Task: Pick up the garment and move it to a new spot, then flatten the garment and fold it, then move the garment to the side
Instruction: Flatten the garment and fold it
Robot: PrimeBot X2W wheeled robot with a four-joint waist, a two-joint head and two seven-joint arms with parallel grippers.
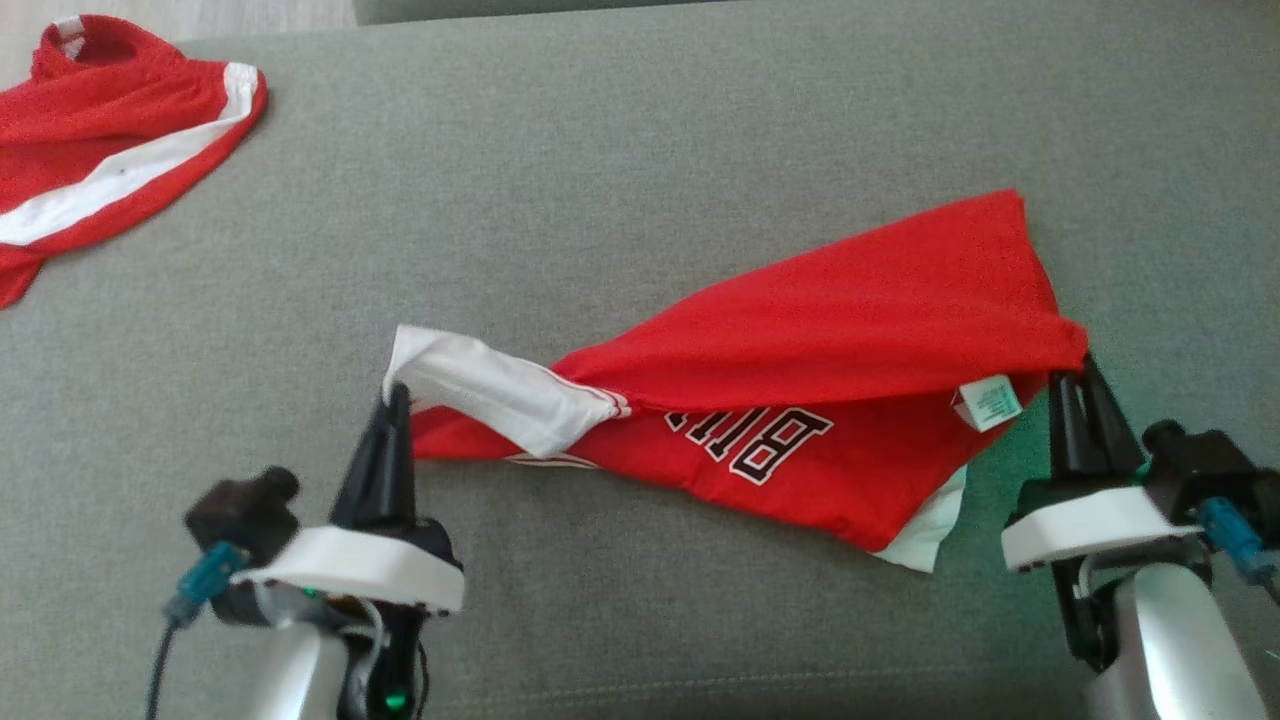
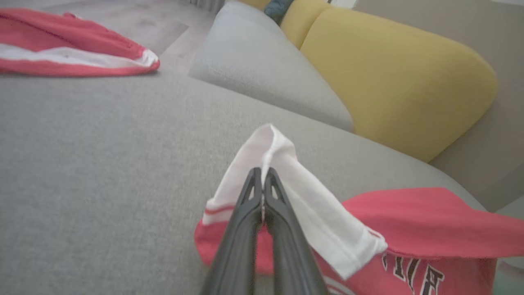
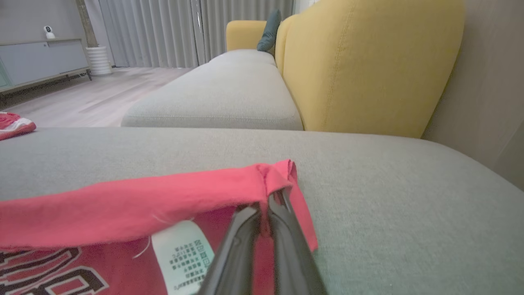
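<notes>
The garment [image 1: 800, 330], a red jersey with white panels, lies on the grey sofa seat [image 1: 640, 150] toward its near edge, stretched crosswise between the two grippers. It is not flat. An upper red layer is folded over toward the near edge, partly covering the black-and-white lettering [image 1: 765, 440], and the cloth is twisted near its left end.

The left gripper [image 1: 395, 395] has its fingers pressed together on the white panel [image 1: 490, 385] at the jersey's left end. The left wrist view shows white cloth caught between the tips and raised into a small peak off the seat. The right gripper [image 1: 1080, 375] is likewise closed, pinching the red hem at the right end, just beside the small white label [image 1: 988, 402]. The right wrist view shows the hem bunched around its fingertips.

So the jersey sits between the grippers, one end in each, with its middle resting on the seat. Holding opposite ends like this looks meant to let the arms lift and pull the cloth taut together, so the twist comes out and it can be carried or spread. I judge this to be the picking-up or flattening part of the task, with folding not yet done. A second red and white garment [image 1: 110, 130] lies well apart at the seat's far left corner.
</notes>
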